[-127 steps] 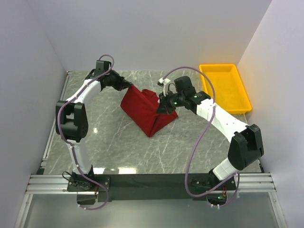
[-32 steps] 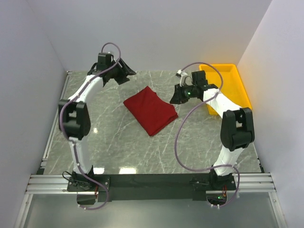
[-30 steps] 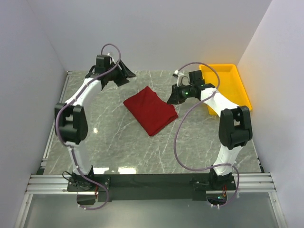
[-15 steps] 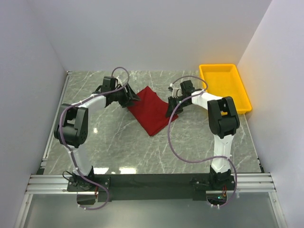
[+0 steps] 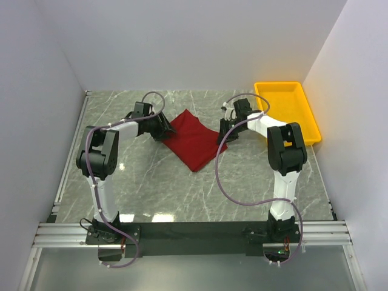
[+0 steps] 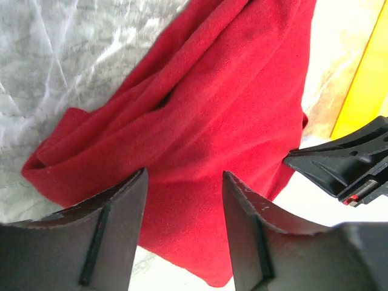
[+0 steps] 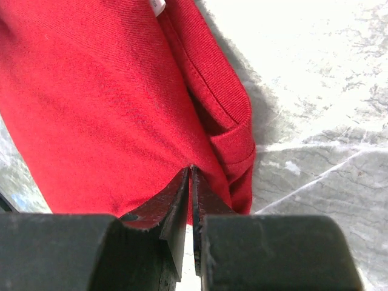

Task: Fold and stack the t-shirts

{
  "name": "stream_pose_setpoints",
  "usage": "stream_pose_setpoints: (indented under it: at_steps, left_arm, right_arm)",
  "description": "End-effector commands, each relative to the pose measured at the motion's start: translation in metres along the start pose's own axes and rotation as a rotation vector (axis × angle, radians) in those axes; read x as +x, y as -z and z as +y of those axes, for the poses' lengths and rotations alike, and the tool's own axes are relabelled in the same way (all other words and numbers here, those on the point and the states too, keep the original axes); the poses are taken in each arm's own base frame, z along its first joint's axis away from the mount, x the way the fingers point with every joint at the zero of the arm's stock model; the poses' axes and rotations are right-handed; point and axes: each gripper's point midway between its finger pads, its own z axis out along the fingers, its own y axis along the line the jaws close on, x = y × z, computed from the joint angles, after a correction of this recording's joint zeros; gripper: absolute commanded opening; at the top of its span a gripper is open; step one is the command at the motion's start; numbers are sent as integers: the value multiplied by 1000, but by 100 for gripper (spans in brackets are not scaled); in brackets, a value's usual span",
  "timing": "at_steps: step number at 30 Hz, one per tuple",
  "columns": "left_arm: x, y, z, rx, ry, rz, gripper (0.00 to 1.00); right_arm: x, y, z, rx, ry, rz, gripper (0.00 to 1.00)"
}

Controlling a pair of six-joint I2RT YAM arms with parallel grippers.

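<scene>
Right of the t-shirt [image 5: 194, 139], a yellow tray [image 5: 288, 112].

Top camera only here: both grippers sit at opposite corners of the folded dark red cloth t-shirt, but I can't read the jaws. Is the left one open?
Observer: Yes, the left gripper is open, its fingers straddling the dark red cloth t-shirt near its edge.
Operator: And the right?
Observer: The right gripper has its jaws almost together at the shirt's edge; I cannot tell whether cloth is pinched.
Operator: Any tag showing?
Observer: A small white tag shows on the shirt, beyond the right gripper's tips.
</scene>
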Motion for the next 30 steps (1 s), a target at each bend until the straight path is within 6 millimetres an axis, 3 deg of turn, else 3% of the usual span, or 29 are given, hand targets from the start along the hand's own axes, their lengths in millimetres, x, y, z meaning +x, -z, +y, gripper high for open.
stream_pose_setpoints:
  at_steps: [1, 5, 9, 12, 15, 16, 17, 19, 21, 25, 30]
  left_arm:
    - [-22, 8, -5, 20, -37, -80, 59]
    - [-41, 29, -49, 139, -120, -129, 62]
    - [-57, 49, -90, 248, -189, -158, 63]
    - [-63, 53, -117, 343, -219, -150, 63]
    - [-63, 40, -131, 396, -217, -111, 62]
    - [-54, 25, -128, 406, -200, -58, 61]
    - [-60, 23, -138, 424, -207, -58, 61]
    - [-51, 2, -135, 430, -186, -4, 59]
    - [-52, -5, -141, 447, -181, 3, 58]
    - [-51, -22, -143, 487, -155, 18, 56]
    - [-52, -35, -144, 504, -135, 47, 55]
  right_arm:
    - [-5, 0, -20, 72, -24, -1, 13]
    - [-14, 10, -10, 29, 23, -29, 14]
    - [-30, 35, 18, -60, 144, -89, 17]
    - [-38, 56, 40, -122, 227, -140, 17]
    - [-39, 72, 57, -164, 288, -174, 17]
    - [-36, 78, 68, -210, 306, -175, 17]
    - [-33, 79, 72, -233, 323, -170, 17]
    - [-23, 79, 89, -324, 338, -142, 17]
    - [-7, 76, 99, -381, 339, -86, 16]
    - [32, 57, 119, -423, 355, 13, 15]
    - [60, 33, 146, -459, 360, 91, 14]
